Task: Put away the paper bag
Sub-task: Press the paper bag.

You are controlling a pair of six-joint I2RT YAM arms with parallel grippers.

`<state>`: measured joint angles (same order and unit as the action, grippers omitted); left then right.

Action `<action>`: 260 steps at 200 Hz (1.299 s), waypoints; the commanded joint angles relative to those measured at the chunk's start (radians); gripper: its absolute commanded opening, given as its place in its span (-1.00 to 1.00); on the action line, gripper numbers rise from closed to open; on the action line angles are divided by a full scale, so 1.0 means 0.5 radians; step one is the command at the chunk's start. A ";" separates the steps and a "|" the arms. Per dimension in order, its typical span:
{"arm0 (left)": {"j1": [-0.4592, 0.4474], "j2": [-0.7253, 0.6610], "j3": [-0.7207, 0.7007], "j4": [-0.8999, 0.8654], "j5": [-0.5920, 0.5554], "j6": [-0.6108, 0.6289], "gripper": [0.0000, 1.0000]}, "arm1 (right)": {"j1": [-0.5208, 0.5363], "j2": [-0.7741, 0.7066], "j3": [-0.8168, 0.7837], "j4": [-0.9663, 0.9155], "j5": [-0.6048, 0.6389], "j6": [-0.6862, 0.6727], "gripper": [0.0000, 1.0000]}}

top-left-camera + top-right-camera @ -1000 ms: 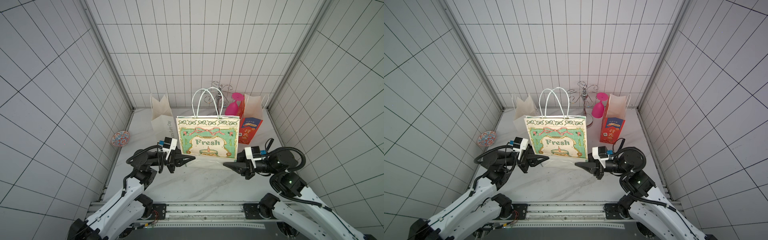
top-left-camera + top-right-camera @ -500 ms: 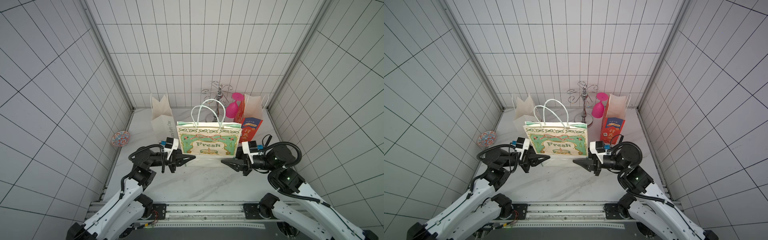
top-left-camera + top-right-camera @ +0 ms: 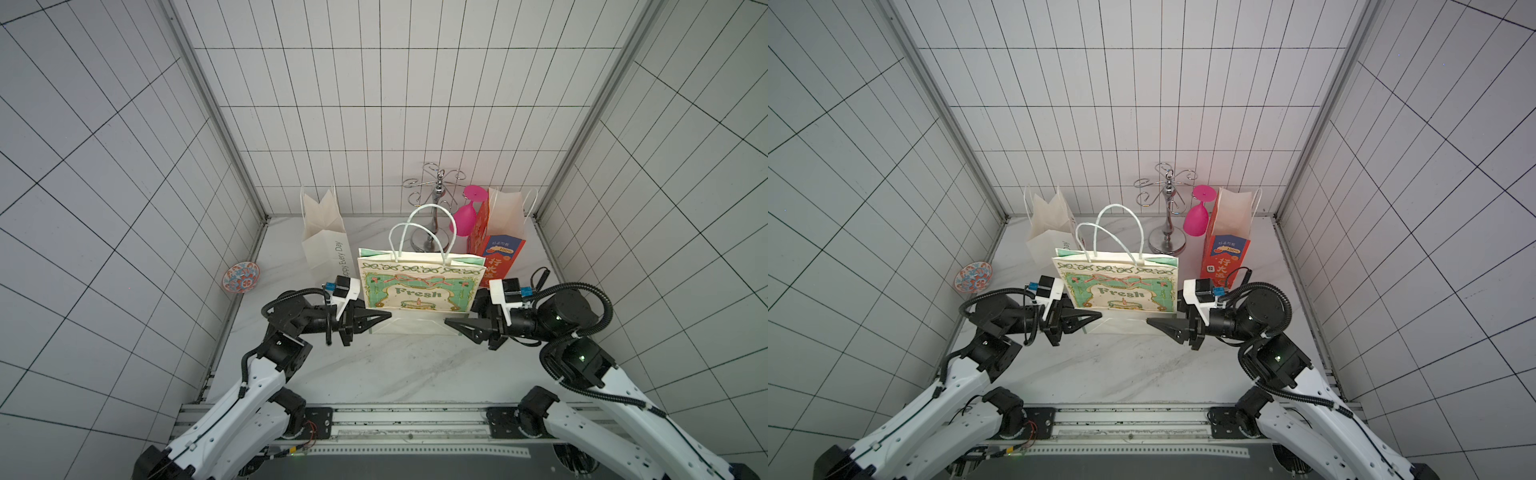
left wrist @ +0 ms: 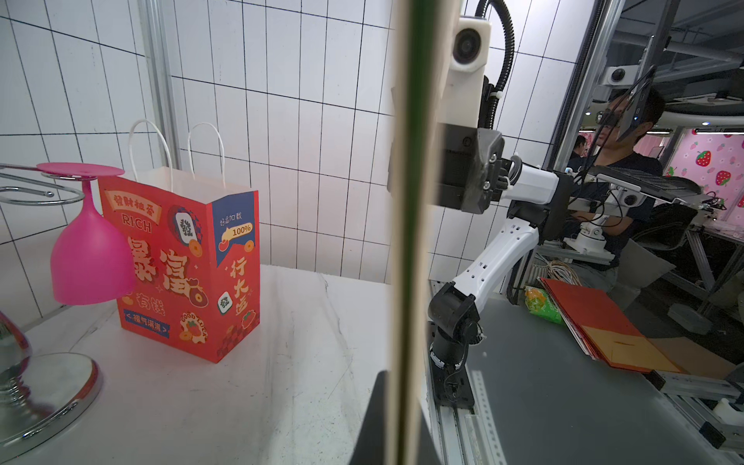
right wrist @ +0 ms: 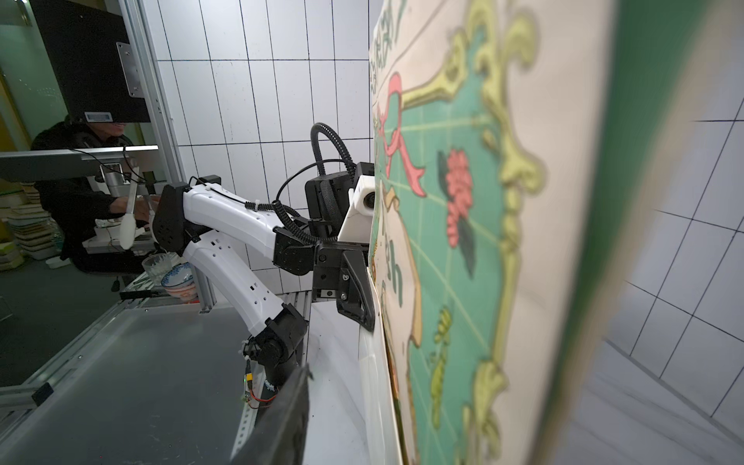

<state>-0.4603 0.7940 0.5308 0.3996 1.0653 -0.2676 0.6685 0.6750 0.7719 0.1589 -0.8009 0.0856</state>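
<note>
Viewing the cell from above, I log the marble table (image 3: pixel 395 374) as the largest item; every object stands on it. The paper bag (image 3: pixel 419 291) printed "Fresh" occupies the centre, handles up, printed face toward the near edge. In both top views it sits between the two grippers (image 3: pixel 1121 291).

The left gripper (image 3: pixel 387 316) is clenched on the bag's lower left edge. The left wrist view shows that edge running straight through the closed jaws.

The right gripper (image 3: pixel 449 322) is at the bag's lower right corner, with one finger in front of the printed face. The right wrist view is partly covered by the bag's printed face, so I cannot tell whether this gripper is gripping the bag or standing free of it.

A white bag (image 3: pixel 326 245) stands upright just behind the paper bag, to the far left. A red bag (image 3: pixel 500 253) stands upright to the far right. Between them, by the far wall, is a chrome glass rack (image 3: pixel 435 203). A pink glass (image 3: pixel 463 220) hangs from it upside down, just beside the red bag. A small patterned dish (image 3: pixel 241 277) lies at the left edge, well apart from the bags.
</note>
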 commanded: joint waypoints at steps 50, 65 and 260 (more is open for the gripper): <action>0.004 -0.010 0.008 -0.149 -0.037 0.179 -1.00 | 0.011 0.027 0.284 0.012 0.086 -0.049 -1.00; 0.006 -0.017 0.004 -0.168 -0.041 0.203 -1.00 | 0.014 0.024 0.281 0.046 0.077 -0.036 -1.00; 0.006 -0.039 -0.015 -0.246 -0.014 0.313 -1.00 | 0.012 0.116 0.547 0.103 0.068 -0.067 -0.42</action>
<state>-0.4591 0.7826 0.5297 0.2829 1.0519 -0.1375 0.6685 0.7464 0.9470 0.1707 -0.7498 0.0643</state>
